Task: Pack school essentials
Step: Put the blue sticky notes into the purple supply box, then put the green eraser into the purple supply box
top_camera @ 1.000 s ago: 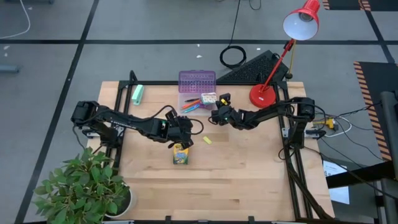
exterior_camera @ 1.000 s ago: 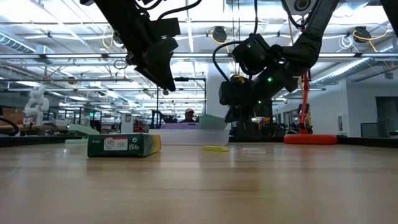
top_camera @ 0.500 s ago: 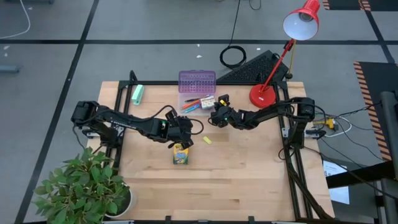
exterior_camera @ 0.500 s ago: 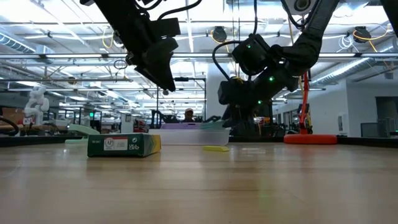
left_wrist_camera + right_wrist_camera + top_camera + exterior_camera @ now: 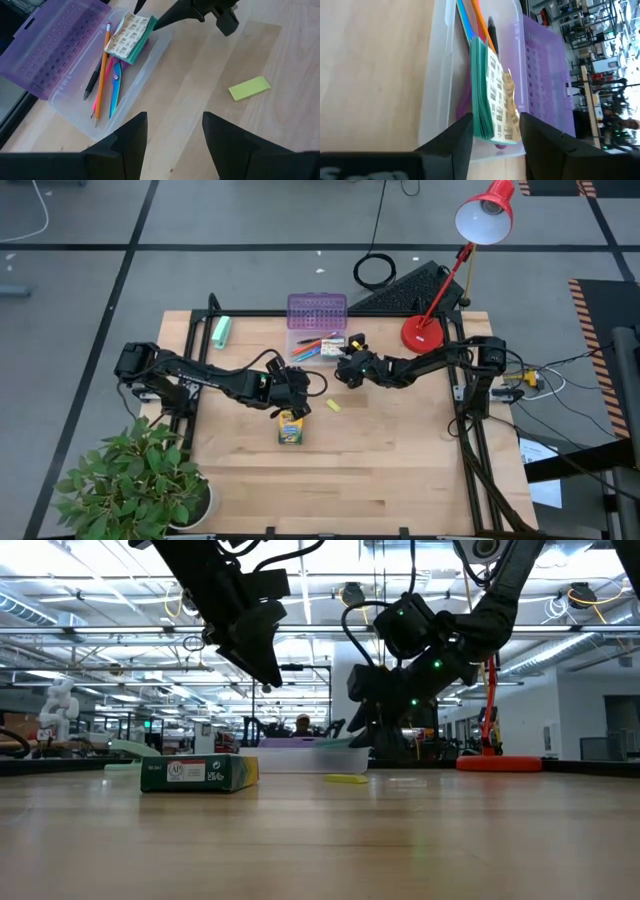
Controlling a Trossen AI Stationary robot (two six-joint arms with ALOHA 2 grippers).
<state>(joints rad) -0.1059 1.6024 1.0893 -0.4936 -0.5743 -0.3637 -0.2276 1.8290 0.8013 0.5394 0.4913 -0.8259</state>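
A clear box with its purple lid open stands at the table's far middle. In it lie pens, scissors and the green-and-white stationery set, which leans on the box's end wall. My right gripper is open, with a finger on either side of the set's near end. My left gripper hovers open above bare table. The crayon box and a small yellow piece lie on the table.
A mint-green stapler lies at the far left. A red desk lamp stands at the far right, behind my right arm. A potted plant overhangs the near left corner. Bare wood fills the near half of the table.
My right gripper has opened and let go of the stationery set, which has settled lower into the clear box. It has also crept slightly toward the box.
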